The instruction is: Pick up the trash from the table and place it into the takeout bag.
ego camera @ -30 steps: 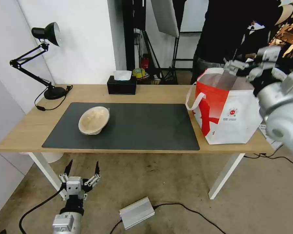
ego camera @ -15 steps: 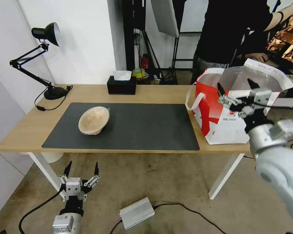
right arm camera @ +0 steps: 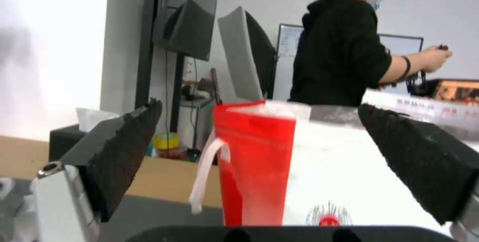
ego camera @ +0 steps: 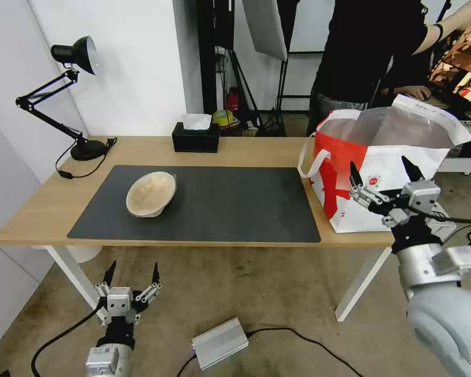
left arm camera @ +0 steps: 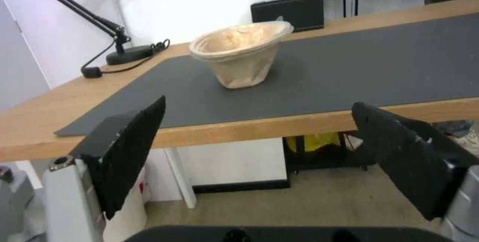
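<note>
A tan pulp bowl (ego camera: 150, 193), trash, lies tilted on the dark grey mat (ego camera: 235, 204) of the light-wood table (ego camera: 42, 209); it also shows in the left wrist view (left arm camera: 242, 53). The red-and-white takeout bag (ego camera: 374, 173) stands open at the table's right end, foil lining showing. My right gripper (ego camera: 384, 173) is open and empty, hanging in front of the bag's near face, below its rim. The right wrist view faces the bag (right arm camera: 299, 167) between its open fingers (right arm camera: 125, 144). My left gripper (ego camera: 132, 272) is open and empty, low before the table's front edge.
A black tissue box (ego camera: 196, 137) and a black desk lamp (ego camera: 73, 104) stand along the table's back edge. A silver box (ego camera: 220, 343) with cables lies on the floor in front of the table. A person stands behind the bag.
My right gripper has come down and back from above the bag's mouth to in front of its near face. The left arm and the bowl have not moved.
</note>
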Robot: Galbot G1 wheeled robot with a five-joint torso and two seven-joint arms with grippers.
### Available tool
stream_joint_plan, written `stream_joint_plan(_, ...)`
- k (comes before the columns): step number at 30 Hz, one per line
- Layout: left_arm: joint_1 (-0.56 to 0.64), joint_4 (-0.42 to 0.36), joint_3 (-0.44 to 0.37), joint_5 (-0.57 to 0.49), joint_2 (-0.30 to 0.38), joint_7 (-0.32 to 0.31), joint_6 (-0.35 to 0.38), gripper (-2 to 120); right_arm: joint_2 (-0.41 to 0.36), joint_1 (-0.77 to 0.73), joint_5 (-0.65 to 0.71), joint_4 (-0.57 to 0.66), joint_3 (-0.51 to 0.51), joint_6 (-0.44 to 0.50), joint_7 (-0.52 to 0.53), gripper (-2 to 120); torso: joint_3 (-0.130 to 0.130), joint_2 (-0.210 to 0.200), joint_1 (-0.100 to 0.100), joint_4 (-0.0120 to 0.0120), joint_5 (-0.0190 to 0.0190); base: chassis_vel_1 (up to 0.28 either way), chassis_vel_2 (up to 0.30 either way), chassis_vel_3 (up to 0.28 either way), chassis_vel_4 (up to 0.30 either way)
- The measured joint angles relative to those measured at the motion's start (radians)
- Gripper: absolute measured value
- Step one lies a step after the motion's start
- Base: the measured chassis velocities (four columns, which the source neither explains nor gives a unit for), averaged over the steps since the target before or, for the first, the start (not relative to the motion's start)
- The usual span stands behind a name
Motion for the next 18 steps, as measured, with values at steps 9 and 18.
stream_joint_plan(9, 0.000, 0.002, 0.000, 0.000, 0.002, 0.000, -0.001, 100, 0.034, -0.069, -0.067, -0.004, -0.010, 0.037, 0.003, 97, 0.000, 0.000, 0.000, -0.0001, 0.0001, 0.000, 0.000, 0.000, 0.000)
stream_joint_plan(18, -0.001, 0.002, 0.003, 0.000, 0.000, 0.000, -0.002, 100, 0.072, -0.091, -0.125, -0.107, -0.071, 0.084, 0.014, 96, 0.000, 0.000, 0.000, -0.0001, 0.0001, 0.000, 0.000, 0.000, 0.000)
